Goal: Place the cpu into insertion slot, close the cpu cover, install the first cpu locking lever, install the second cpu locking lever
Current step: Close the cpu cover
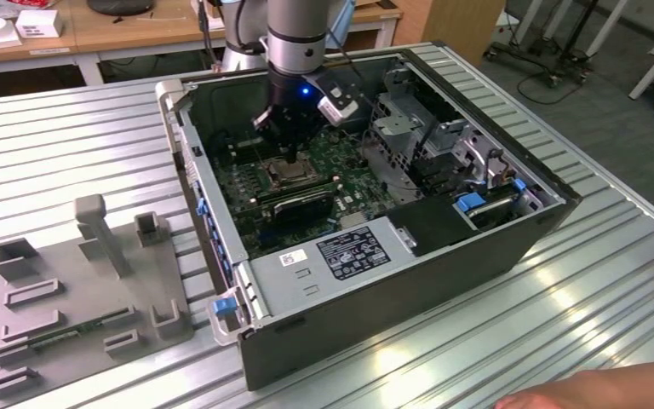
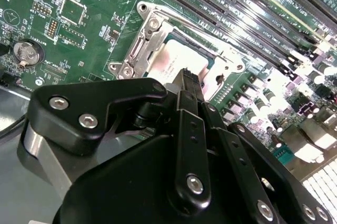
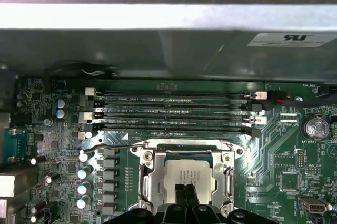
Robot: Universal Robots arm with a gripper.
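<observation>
The cpu (image 3: 189, 174) lies flat in the insertion slot (image 3: 174, 152) on the green board (image 3: 274, 166), its pale metal face up and showing through the cut-out middle of the cpu cover (image 3: 148, 176). The silvery frame of that cover lies down around the chip's edges. The claw (image 3: 185, 195) stands right over the chip: in both wrist views its two black fingertips are pressed together with no gap between them and nothing held. In the first wrist view the tips sit over the half of the chip's face nearer that camera. Whether they actually touch the metal I cannot tell. In the second wrist view the same closed claw (image 2: 185, 76) crosses in front of the cpu (image 2: 176, 60), with the cover (image 2: 138, 50) showing beside it. Just beyond the socket run the long black memory slots (image 3: 174, 110), side by side, and a round coin battery (image 3: 316, 127) sits off to one side on the board. In the exterior view the arm reaches straight down into the open computer case (image 1: 418, 281), the claw (image 1: 289, 158) directly above the chip (image 1: 293, 173). A grey labelled box (image 1: 339, 256) lies in the case toward the camera. The case rests on a ribbed metal table (image 1: 65, 145), a grey holder block (image 1: 77, 298) stands at the exterior view's left, and a hand (image 1: 599, 392) shows at the lower right edge.
</observation>
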